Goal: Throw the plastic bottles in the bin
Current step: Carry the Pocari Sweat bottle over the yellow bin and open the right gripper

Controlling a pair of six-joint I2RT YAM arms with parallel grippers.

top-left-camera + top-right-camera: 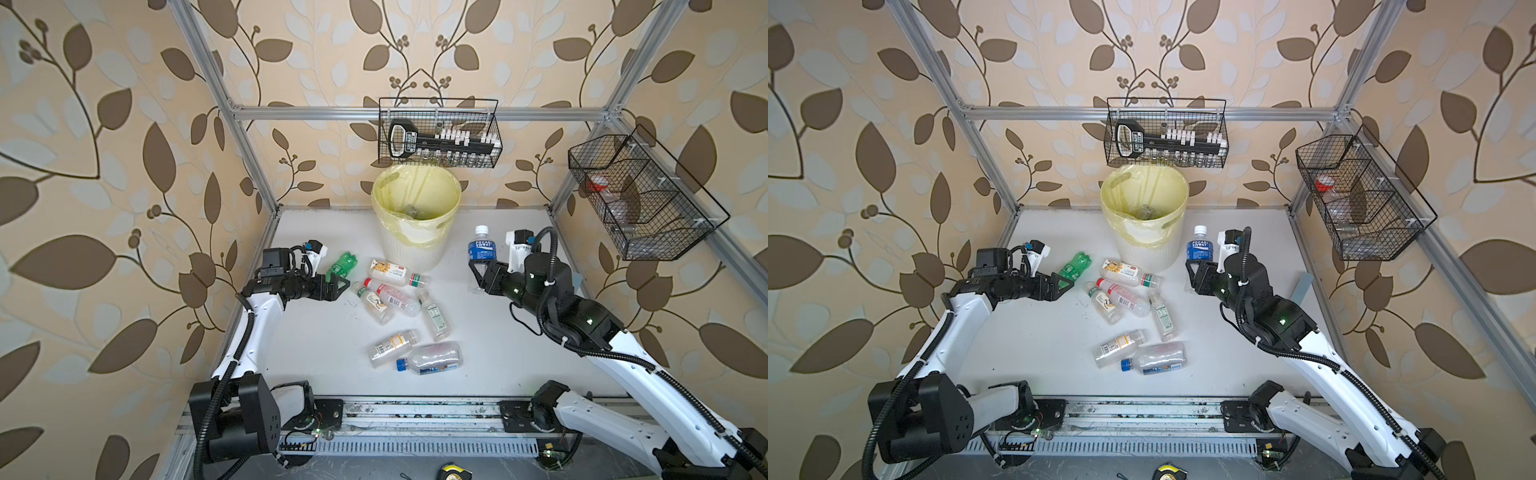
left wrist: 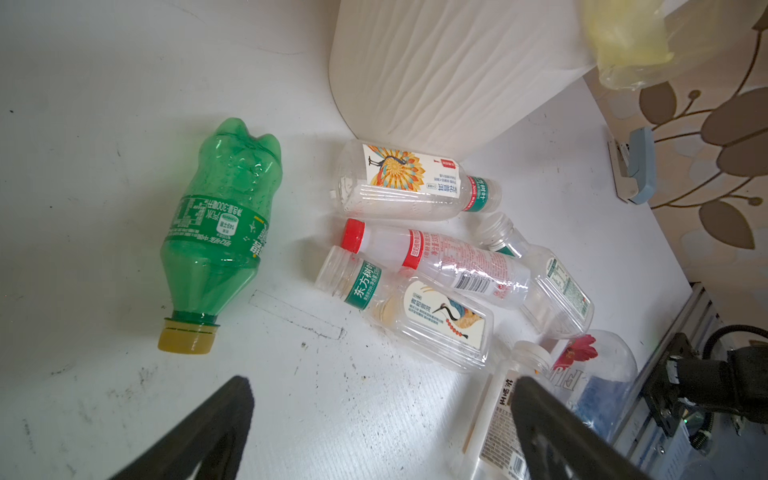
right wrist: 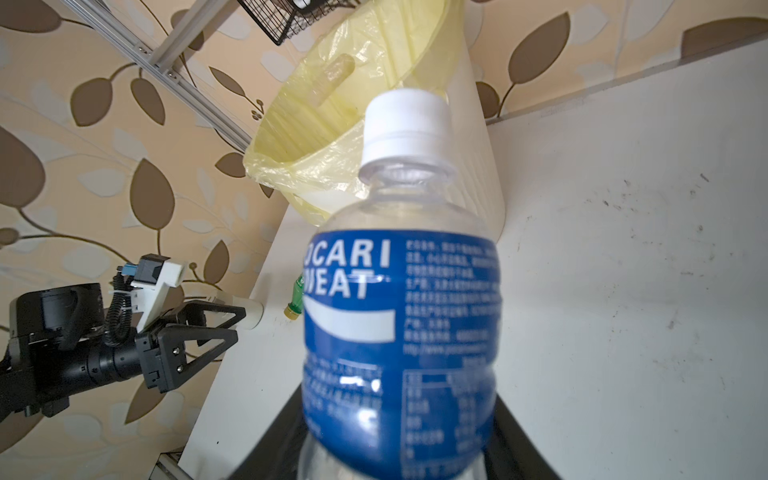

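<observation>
Tabletop (image 1: 519,353) open by right edge | right hand (image 1: 482,267) holds bottle (image 1: 482,249) near bin (image 1: 411,253)

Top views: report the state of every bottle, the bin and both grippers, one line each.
blue-label bottle: upright, capped, held.
right gripper: shut on the blue-label bottle.
left gripper: open, empty.
green bottle: lying on the table, yellow cap on.
six clear bottles: lying loose on the table.
bin: upright, bag-lined, something already inside.
</observation>
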